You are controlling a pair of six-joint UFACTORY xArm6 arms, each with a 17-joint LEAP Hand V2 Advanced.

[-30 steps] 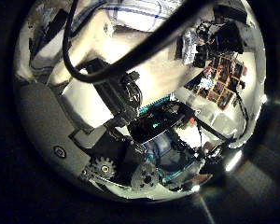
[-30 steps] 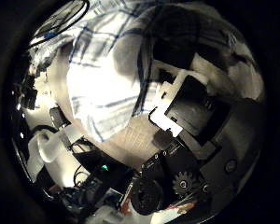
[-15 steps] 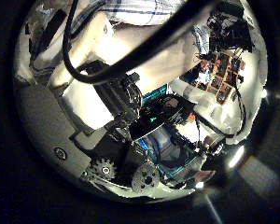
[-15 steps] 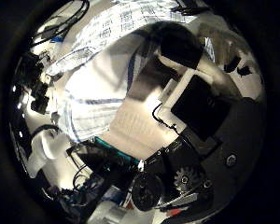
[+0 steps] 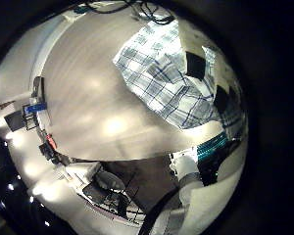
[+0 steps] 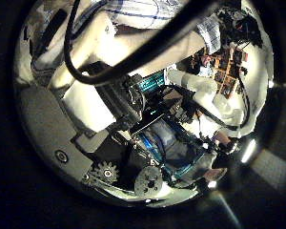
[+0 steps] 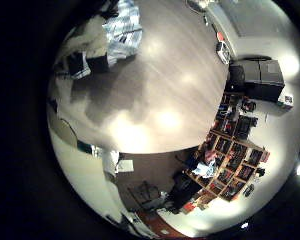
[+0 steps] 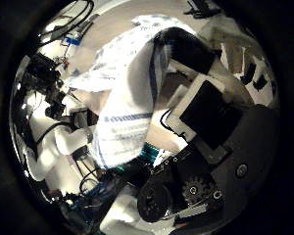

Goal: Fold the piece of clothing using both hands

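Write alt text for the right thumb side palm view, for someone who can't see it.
A checked cloth hangs draped close in front of the right hand, whose fingers reach in beside it and seem to hold its edge. Behind the cloth is the pale table.

Shelving [image 7: 235,150] beyond pale table [image 7: 175,85]

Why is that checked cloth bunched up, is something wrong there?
Nothing looks damaged or spilled. The checked cloth lies rumpled on the table, one part doubled over unevenly. In the right thumb side view it hangs close to the right hand, so the fold simply isn't finished.
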